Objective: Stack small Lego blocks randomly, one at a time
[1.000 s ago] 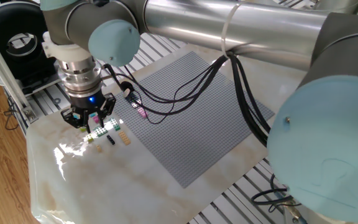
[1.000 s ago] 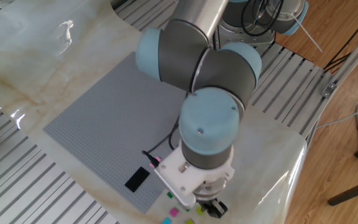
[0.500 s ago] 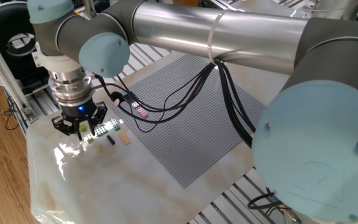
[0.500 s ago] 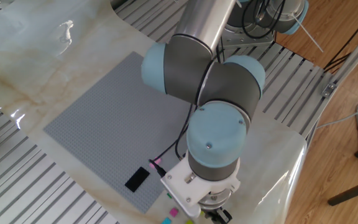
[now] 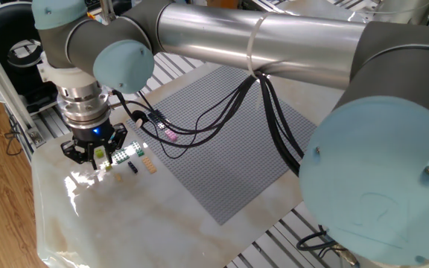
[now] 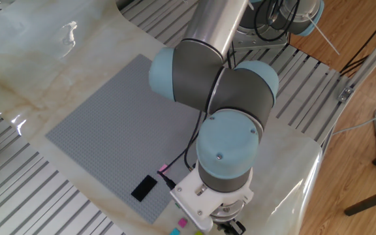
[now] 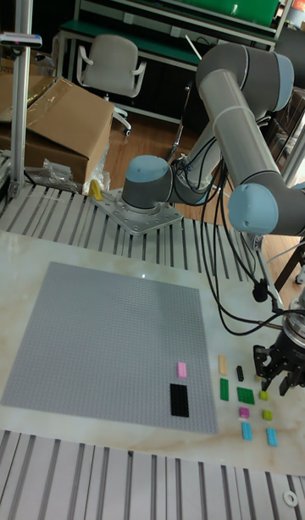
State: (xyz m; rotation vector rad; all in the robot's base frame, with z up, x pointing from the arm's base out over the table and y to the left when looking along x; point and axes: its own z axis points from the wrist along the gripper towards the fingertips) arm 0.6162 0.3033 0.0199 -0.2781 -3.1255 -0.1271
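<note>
Several small Lego blocks lie on the marble beside the grey baseplate (image 7: 102,334): tan (image 7: 224,364), black (image 7: 240,373), two green (image 7: 224,389), pink (image 7: 244,412), cyan (image 7: 246,431) and yellow-green (image 7: 267,415). A pink block (image 7: 181,369) and a black one (image 7: 179,399) sit on the baseplate. My gripper (image 5: 95,153) points down over one end of the cluster, low above the marble, jaws spread. A yellow-green block (image 5: 99,154) shows between the fingers. In the other fixed view the gripper (image 6: 230,227) is mostly hidden by the wrist.
The arm's cables (image 5: 222,104) hang across the baseplate (image 5: 222,141). Slotted aluminium rails (image 6: 57,202) border the marble sheet (image 5: 95,223). A black round device (image 5: 21,52) stands behind the gripper at the table's corner.
Over the last second the gripper shifted sideways along the block cluster toward the table's edge and came a little lower. In the last half second it barely moved.
</note>
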